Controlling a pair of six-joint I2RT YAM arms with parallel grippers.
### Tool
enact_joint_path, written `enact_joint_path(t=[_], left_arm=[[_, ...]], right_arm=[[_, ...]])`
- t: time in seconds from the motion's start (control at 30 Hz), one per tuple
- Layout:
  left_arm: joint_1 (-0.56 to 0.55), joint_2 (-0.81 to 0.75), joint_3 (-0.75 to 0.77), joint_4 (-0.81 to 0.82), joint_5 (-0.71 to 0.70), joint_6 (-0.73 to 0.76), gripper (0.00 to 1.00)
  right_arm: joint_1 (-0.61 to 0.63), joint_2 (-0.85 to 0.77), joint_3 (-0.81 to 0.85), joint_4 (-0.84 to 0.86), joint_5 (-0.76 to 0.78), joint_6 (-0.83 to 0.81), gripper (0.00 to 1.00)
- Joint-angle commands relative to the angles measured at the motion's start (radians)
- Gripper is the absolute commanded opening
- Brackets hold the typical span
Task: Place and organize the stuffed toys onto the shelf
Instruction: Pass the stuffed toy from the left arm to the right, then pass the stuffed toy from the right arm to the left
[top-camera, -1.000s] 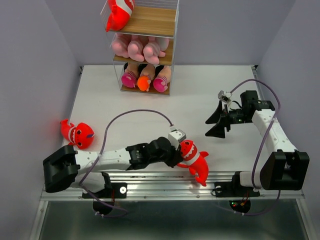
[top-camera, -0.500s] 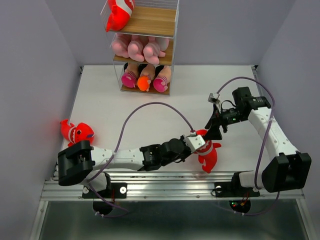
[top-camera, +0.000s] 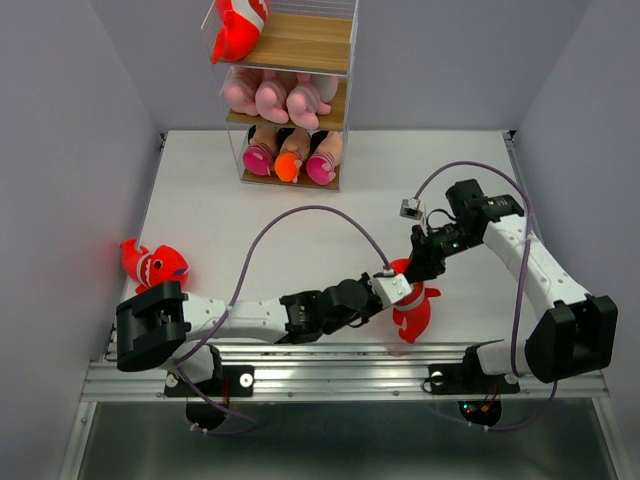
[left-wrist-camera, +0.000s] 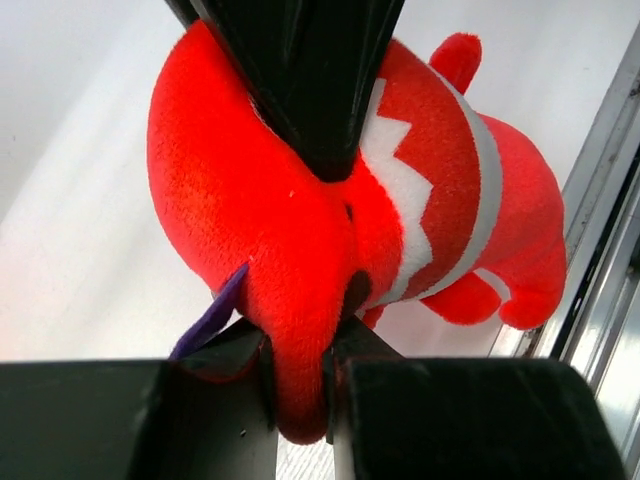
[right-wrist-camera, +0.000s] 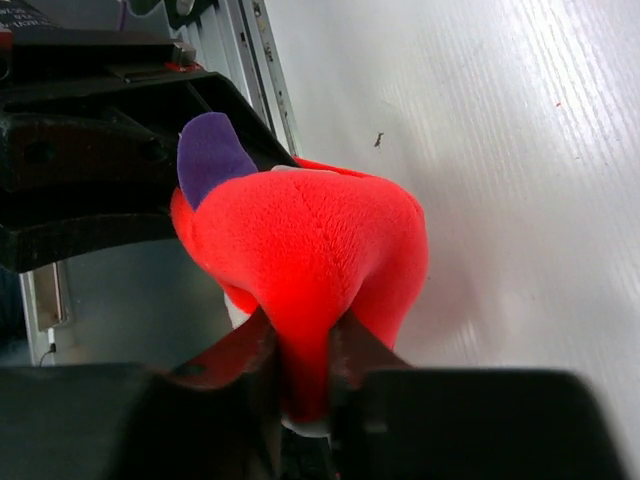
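Observation:
A red shark (top-camera: 413, 312) with a white belly hangs near the table's front edge, held from two sides. My left gripper (top-camera: 396, 287) is shut on a fold of its plush (left-wrist-camera: 330, 200), pinched at the left wrist view's bottom (left-wrist-camera: 298, 380). My right gripper (top-camera: 417, 264) is shut on another fold of the same shark (right-wrist-camera: 310, 250), low in the right wrist view (right-wrist-camera: 305, 375). A second red shark (top-camera: 156, 266) lies at the table's left edge. The shelf (top-camera: 305, 42) stands at the back with a third shark (top-camera: 238, 25) on its top board.
Three pink animals (top-camera: 272, 97) fill the shelf's middle tier and three dolls (top-camera: 290, 160) the bottom tier. Purple cables loop over the table from both wrists. A metal rail (top-camera: 340, 365) runs along the front edge just below the held shark.
My left arm carried the shark to the right. My right gripper came down and left from the right side, then went from wide open to shut on the shark.

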Motion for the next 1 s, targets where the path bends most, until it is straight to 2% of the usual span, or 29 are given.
enact_joint_path(t=[0.0,0.03,0.07,0.1,0.17,0.2,0.23,0.3,0.43,0.5,0.63,0.77,0.83,0.9,0.93,0.97], left_arm=[[0.0,-0.035,0.017,0.185,-0.084,-0.028,0.16],[0.0,-0.047,0.015,0.188,-0.127,-0.074,0.38],[0.032,-0.136,-0.035,0.195,-0.148,-0.226,0.98],[0.033,-0.136,-0.036,0.2,-0.149,-0.228,0.98],[0.091,-0.225,-0.1,0.229,-0.053,-0.409,0.99],[0.112,-0.253,-0.124,0.24,-0.025,-0.41,0.99],[0.164,-0.283,-0.172,0.246,0.005,-0.506,0.99],[0.216,-0.359,-0.241,0.286,0.112,-0.596,0.99],[0.287,-0.445,-0.336,0.373,0.2,-0.749,0.99],[0.293,-0.465,-0.361,0.434,0.227,-0.768,0.99],[0.295,-0.451,-0.378,0.491,0.272,-0.818,0.99],[0.296,-0.388,-0.365,0.568,0.31,-0.846,0.99],[0.296,-0.324,-0.341,0.606,0.328,-0.855,0.99],[0.295,-0.253,-0.316,0.635,0.35,-0.861,0.99],[0.293,-0.226,-0.286,0.642,0.356,-0.864,0.99],[0.293,-0.178,-0.272,0.649,0.362,-0.866,0.99]], right_arm=[[0.048,0.005,-0.019,0.054,-0.058,0.092,0.04],[0.048,0.002,-0.012,0.074,-0.058,0.105,0.01],[0.048,-0.032,0.011,0.176,-0.002,0.207,0.01],[0.048,-0.05,0.011,0.177,-0.001,0.208,0.01],[0.039,-0.104,0.02,0.268,0.052,0.296,0.01],[0.025,-0.104,0.025,0.293,0.066,0.324,0.01],[0.013,-0.127,0.042,0.316,0.081,0.367,0.01],[-0.032,-0.139,0.066,0.367,0.082,0.405,0.01],[-0.172,-0.113,0.111,0.459,-0.033,0.545,0.01],[-0.267,-0.09,0.137,0.5,-0.107,0.591,0.01],[-0.36,-0.024,0.174,0.586,-0.326,0.745,0.01],[-0.371,0.002,0.223,0.623,-0.346,0.85,0.01],[-0.371,-0.021,0.206,0.716,-0.339,0.964,0.01],[-0.371,-0.065,0.166,0.882,-0.33,1.081,0.01],[-0.371,-0.084,0.113,0.949,-0.32,1.202,0.01],[-0.371,-0.102,0.082,1.079,-0.316,1.265,0.01]])
